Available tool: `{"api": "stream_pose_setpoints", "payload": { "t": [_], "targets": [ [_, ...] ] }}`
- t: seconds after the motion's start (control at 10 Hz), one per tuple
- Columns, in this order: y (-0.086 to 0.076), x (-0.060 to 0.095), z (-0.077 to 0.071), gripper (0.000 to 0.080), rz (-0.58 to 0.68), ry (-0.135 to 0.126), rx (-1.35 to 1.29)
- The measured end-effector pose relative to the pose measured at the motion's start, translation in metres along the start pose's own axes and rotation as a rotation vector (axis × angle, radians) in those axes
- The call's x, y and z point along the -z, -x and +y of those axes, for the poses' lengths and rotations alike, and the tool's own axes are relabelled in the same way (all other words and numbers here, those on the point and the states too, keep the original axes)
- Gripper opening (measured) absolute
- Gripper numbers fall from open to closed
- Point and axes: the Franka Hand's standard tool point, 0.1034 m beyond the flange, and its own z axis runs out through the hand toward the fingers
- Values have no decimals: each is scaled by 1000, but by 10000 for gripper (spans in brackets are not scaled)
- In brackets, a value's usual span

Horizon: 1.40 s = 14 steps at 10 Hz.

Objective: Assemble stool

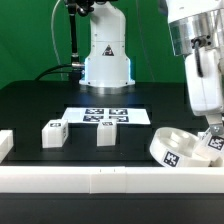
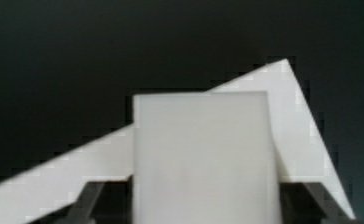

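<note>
The round white seat [image 1: 178, 150] lies tilted at the exterior view's right, against the front rail, with a tag on its rim. My gripper [image 1: 211, 130] hangs just over its far right edge, shut on a white block leg [image 1: 214, 141] with a tag. In the wrist view the leg [image 2: 200, 140] stands upright between my dark fingers [image 2: 101, 203], and my gripper [image 2: 202, 198] is closed on its sides. Two more tagged legs [image 1: 53, 133] [image 1: 107, 132] stand on the black table left of the seat.
The marker board [image 1: 105, 116] lies flat behind the two standing legs. A long white rail [image 1: 100, 181] runs along the front, with a short one [image 1: 5, 145] at the left. The arm's white base [image 1: 106, 55] stands at the back. A white slanted surface [image 2: 90, 165] shows behind the held leg.
</note>
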Motion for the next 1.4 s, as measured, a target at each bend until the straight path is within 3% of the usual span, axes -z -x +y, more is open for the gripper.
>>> {"api": "stream_pose_setpoints", "payload": {
  "t": [0.2, 0.3, 0.4, 0.5, 0.6, 0.8, 0.9, 1.3, 1.4],
  "targets": [
    [0, 0, 0, 343, -8, 3, -68],
    [2, 0, 1, 425, -11, 5, -80],
    [3, -1, 2, 558, -14, 6, -84],
    [3, 0, 2, 558, -15, 6, -63],
    [4, 8, -1, 630, -23, -3, -3],
    [3, 35, -3, 644, -43, -25, 85],
    [4, 42, -4, 649, -47, -31, 110],
    [2, 36, -1, 648, -42, -23, 130],
    [-6, 36, 0, 648, -37, 5, 297]
  ]
}}
